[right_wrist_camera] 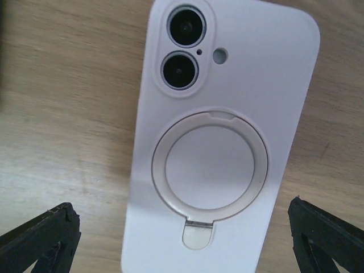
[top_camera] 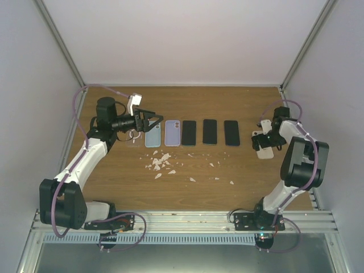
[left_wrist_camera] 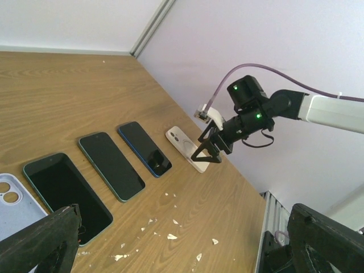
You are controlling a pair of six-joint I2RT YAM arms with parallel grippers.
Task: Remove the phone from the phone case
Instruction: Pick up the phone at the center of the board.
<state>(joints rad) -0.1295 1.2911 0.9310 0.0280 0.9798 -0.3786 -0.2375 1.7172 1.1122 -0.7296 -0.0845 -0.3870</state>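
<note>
The white phone case (right_wrist_camera: 227, 102) lies flat on the wooden table (top_camera: 227, 102), back side up, off to the right of the row of three black phones (top_camera: 210, 131) with a gap in between. The phone (right_wrist_camera: 183, 27) is inside it. I can see its two round dark camera eyes, one above the other, looking out through a long rounded hole at the top corner of the case. Next to them is one small round hole. In the middle of the case is a big round ring (right_wrist_camera: 210, 170) with a little tab at the bottom, and it lies flat against the back. The case is smooth with soft rounded corners. My right gripper (left_wrist_camera: 209, 152) hangs just over this case, and its two black fingers (right_wrist_camera: 40, 242) are spread wide, one on each side, not touching it. My left gripper (top_camera: 152, 120) is on the other side of the row of black phones, up above a light blue case (top_camera: 152, 137) and beside a pale purple case (top_camera: 172, 133). Its fingers are spread wide too, with nothing in them. Little white crumbs (top_camera: 162, 162) lie on the table in front of the row, toward its left end.
</note>
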